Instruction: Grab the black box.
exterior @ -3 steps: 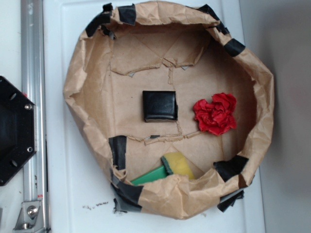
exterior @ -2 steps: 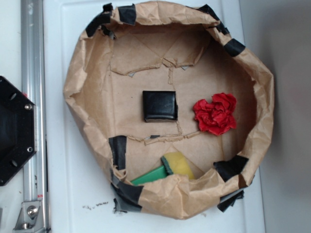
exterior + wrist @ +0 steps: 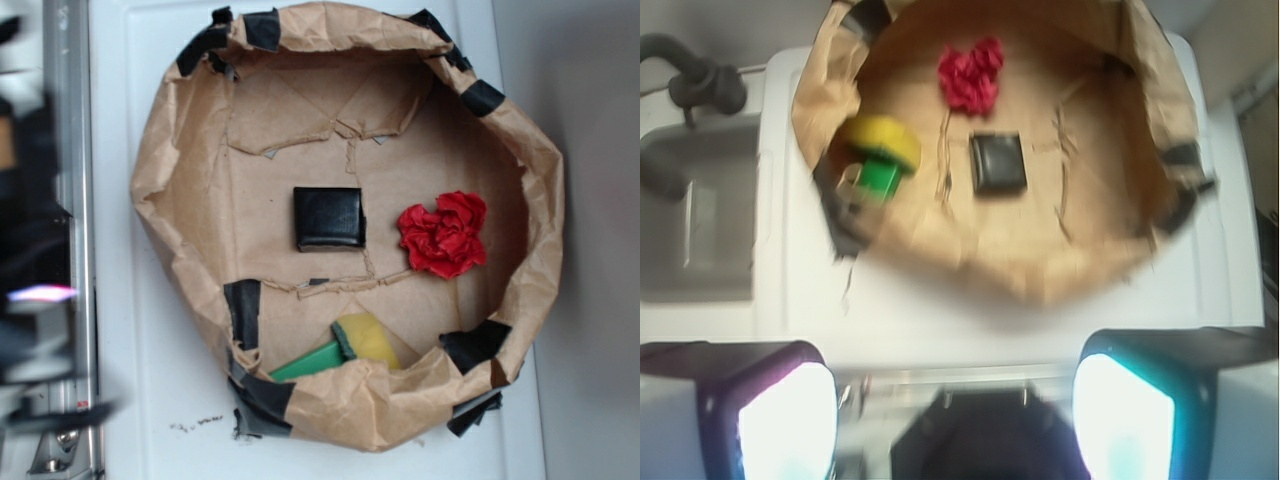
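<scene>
Arm now sweeps in as a dark blur over the surface's left edge, where the black hexagonal plate showed clear 0.4 s ago: approach just starting. Claw [image 3: 955,400] wide open, empty, well short of the paper bowl [image 3: 180,130]. Black box [image 3: 328,218] unmoved, mid-bowl, near the red paper ball [image 3: 443,235].

A white surface [image 3: 150,380] carries a crumpled brown paper basin [image 3: 160,200], patched along its rim with black tape, which takes up most of the middle. A metal rail [image 3: 65,150] runs along the surface's 9 o'clock edge. A few dark crumbs [image 3: 200,424] lie on the bare white near 7 o'clock, just beside the basin.
</scene>
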